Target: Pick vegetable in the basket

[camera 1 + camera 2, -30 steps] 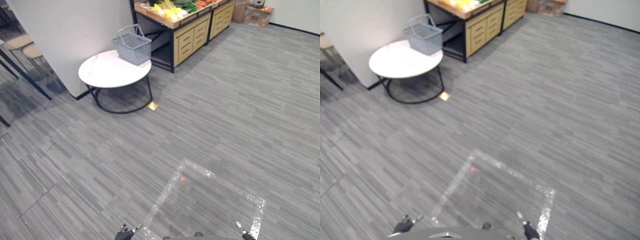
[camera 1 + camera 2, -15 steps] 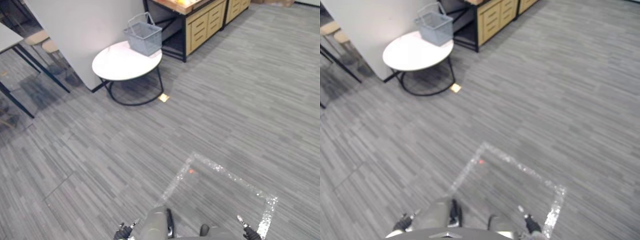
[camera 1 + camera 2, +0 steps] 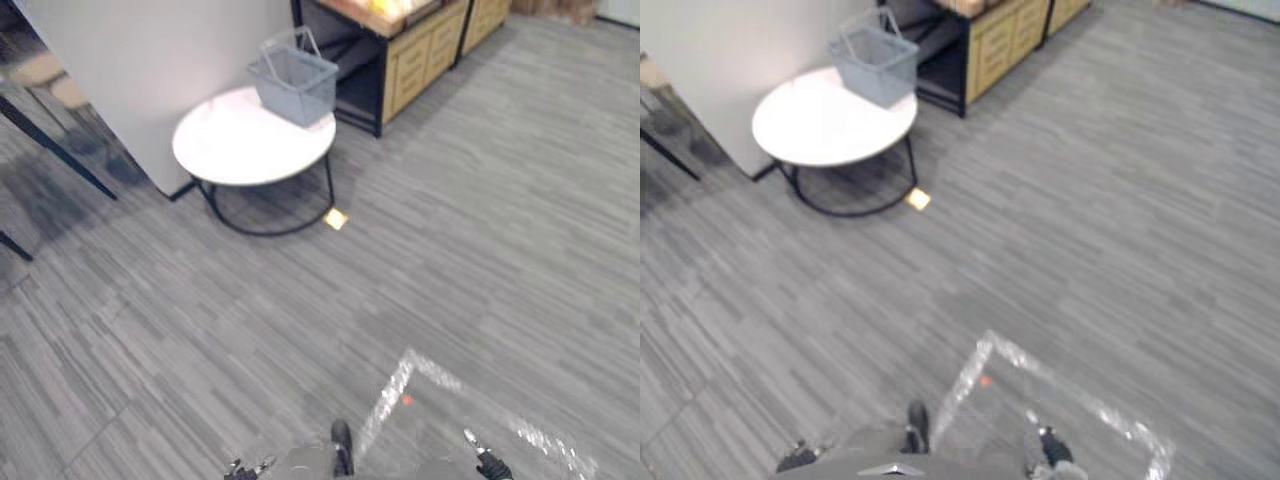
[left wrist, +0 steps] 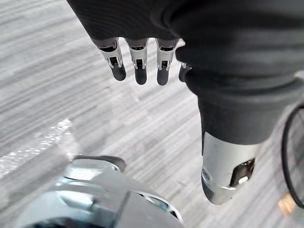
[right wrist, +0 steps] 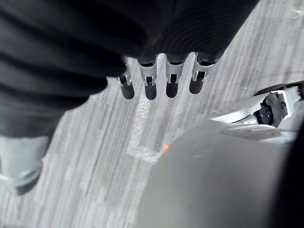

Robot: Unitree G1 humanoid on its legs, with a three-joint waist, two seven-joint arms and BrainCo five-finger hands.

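A grey wire basket with its handle raised stands on the far edge of a round white table, well ahead and to the left. Behind it, yellow vegetables lie on top of a wooden stand. My left hand hangs low at my side over the carpet, fingers straight, holding nothing; it shows at the bottom edge of the left eye view. My right hand hangs the same way, open and empty, at the bottom edge. Both are far from the basket.
A pale wall panel rises just left of the table. Dark furniture legs stand further left. A small yellow tag lies on the carpet by the table's black frame. A shiny tape outline with a red dot marks the floor near me.
The whole picture has shifted: the tape outline has slid toward the bottom edge and the table and basket sit slightly lower and larger. Both hands hang as before.
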